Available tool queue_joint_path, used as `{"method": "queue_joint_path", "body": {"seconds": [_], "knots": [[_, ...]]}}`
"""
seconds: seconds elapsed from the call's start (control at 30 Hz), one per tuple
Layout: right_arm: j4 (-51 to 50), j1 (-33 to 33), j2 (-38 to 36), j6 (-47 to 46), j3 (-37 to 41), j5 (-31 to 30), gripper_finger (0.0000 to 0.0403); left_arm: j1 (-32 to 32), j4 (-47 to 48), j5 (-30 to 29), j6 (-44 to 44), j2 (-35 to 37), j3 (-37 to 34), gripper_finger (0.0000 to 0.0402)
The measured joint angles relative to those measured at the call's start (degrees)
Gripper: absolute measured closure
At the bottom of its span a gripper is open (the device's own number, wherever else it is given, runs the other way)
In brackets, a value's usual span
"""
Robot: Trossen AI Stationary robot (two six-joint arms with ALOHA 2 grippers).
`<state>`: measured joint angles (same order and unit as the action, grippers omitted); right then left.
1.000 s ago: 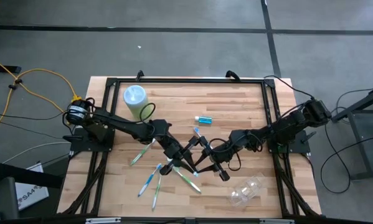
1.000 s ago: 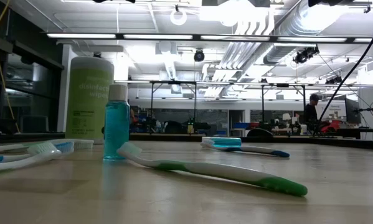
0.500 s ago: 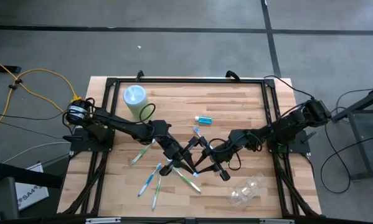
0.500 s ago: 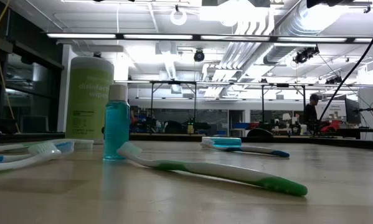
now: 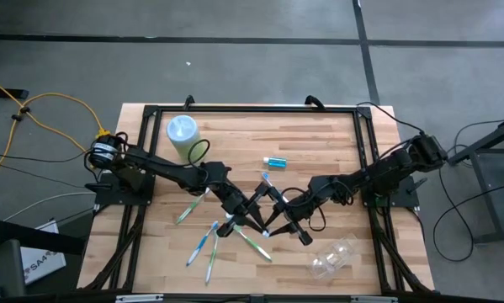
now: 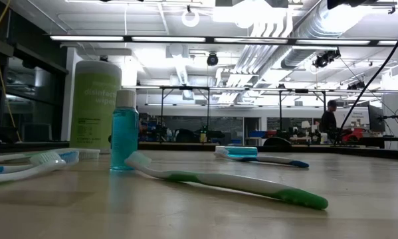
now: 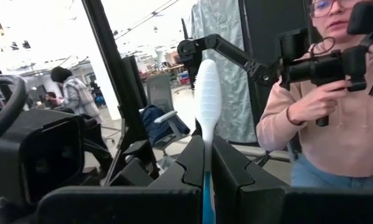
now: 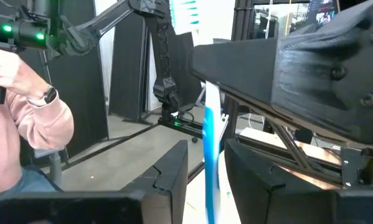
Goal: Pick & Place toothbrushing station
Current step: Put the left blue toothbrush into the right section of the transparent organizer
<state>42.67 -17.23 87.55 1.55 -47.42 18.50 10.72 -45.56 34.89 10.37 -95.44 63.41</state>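
My left gripper (image 5: 253, 212) is shut on a white and blue toothbrush (image 7: 207, 93) above the table's middle. My right gripper (image 5: 274, 220) faces it, open. Its two fingers (image 8: 174, 171) stand on either side of that toothbrush (image 8: 209, 140) with gaps showing on both sides. Several more toothbrushes lie flat on the table: a green one (image 5: 253, 244), a blue one (image 5: 266, 178) and others at the near left (image 5: 203, 248). The small blue tube (image 5: 275, 161) lies toward the far side. The clear cup (image 5: 334, 257) lies on its side at the near right. My left gripper pinches the toothbrush's neck between its two fingers. The brush stands upright across the fingers, and its bristle head (image 7: 207, 81) sticks up above them. The brush is lifted clear of the table.
The pale-green canister (image 5: 183, 135) stands at the far left. The low view also shows a small blue bottle (image 6: 124, 129) standing near it. A black frame (image 5: 252, 109) runs around the table. A person (image 7: 335, 93) with a hand-held device stands beyond the table.
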Motion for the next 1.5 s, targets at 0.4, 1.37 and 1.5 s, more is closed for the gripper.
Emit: {"method": "queue_joint_path", "body": {"seconds": [0.4, 1.37, 1.5], "knots": [[4.15, 0.0, 0.04, 0.37, 0.07, -0.12, 0.0305, 0.83, 2.42, -0.74, -1.32, -0.01, 0.05, 0.0399], [2.56, -0.09, -0.02, -0.1, 0.02, -1.44, 0.0305, 3.99, 3.28, -10.77, 2.44, 0.0, -0.01, 0.0399], [2.54, -0.09, -0.02, -0.17, 0.02, -1.44, 0.0305, 4.84, 3.46, -13.04, 3.74, 0.0, -0.01, 0.0399]]}}
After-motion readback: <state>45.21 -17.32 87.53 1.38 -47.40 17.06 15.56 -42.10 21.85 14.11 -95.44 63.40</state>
